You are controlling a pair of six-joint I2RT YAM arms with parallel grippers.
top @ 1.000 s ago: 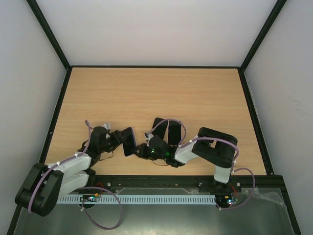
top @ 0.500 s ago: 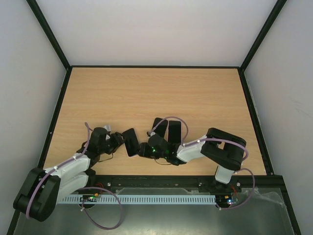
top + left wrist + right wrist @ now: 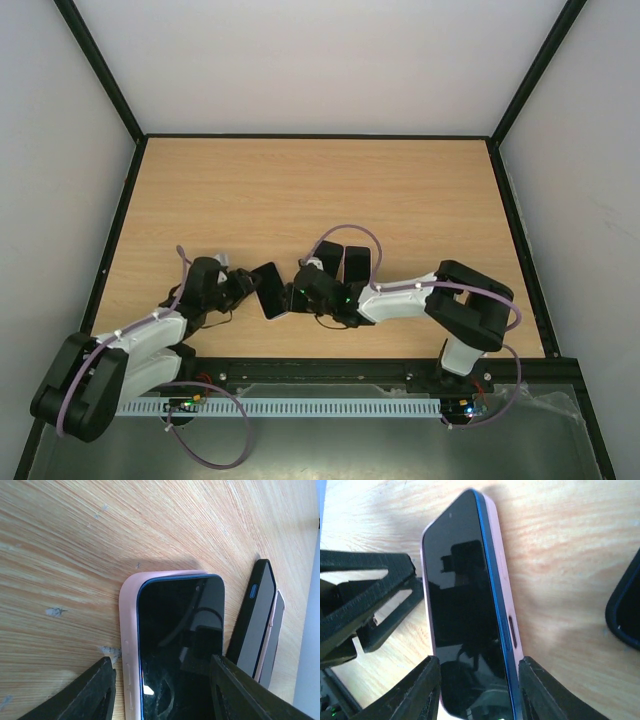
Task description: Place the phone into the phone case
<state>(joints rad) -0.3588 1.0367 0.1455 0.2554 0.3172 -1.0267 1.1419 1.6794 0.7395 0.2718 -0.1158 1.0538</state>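
Note:
A dark-screened phone [image 3: 270,291] with a blue edge lies in a pink case on the table between my two grippers. In the left wrist view the phone [image 3: 180,630] fills the pink case [image 3: 127,645], and my left gripper [image 3: 161,660] straddles its width with both fingers at the long sides. In the right wrist view the phone [image 3: 460,605] shows its blue edge standing a little above the pink case rim [image 3: 500,555]. My right gripper [image 3: 479,662] is part open at the opposite end. From above, the left gripper [image 3: 243,287] and right gripper [image 3: 297,297] face each other.
Two other dark phones or cases [image 3: 327,258] [image 3: 356,265] lie just behind the right wrist. One shows on edge in the left wrist view [image 3: 255,625], with a pinkish one behind it [image 3: 274,640]. A dark case corner [image 3: 627,615] is at the right.
The right wrist has moved forward and slightly right, still close to the phone's right end. The phone has shifted slightly to the right. The left arm has barely moved.

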